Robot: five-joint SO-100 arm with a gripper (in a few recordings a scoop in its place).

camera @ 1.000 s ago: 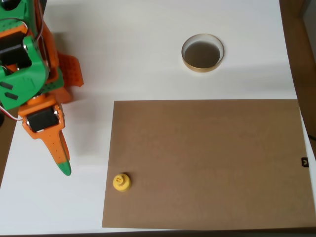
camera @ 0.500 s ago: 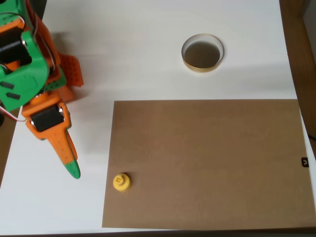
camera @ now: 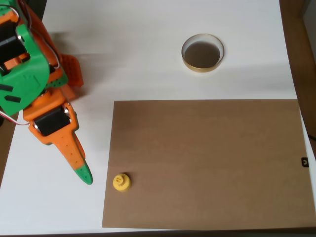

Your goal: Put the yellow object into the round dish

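The yellow object (camera: 121, 182) is a small round piece with a knob on top. It stands upright at the left edge of the brown mat (camera: 207, 163), near the front. The round dish (camera: 202, 53), tan-rimmed and dark inside, sits on the white table at the back, right of centre, with nothing in it. My orange gripper (camera: 84, 174) with its green tip points down-right. The tip hangs a short way left of the yellow object and does not touch it. Its fingers show as one tapered point from above, but they are open with nothing held.
The arm's green and orange body (camera: 24, 74) fills the upper left corner. The white table (camera: 148, 44) ends at the right along a brown strip (camera: 301, 49). A small black tag (camera: 304, 162) lies at the mat's right edge.
The gripper has swung down and to the right, bringing its green tip closer to the yellow object. The object and the dish have not moved.
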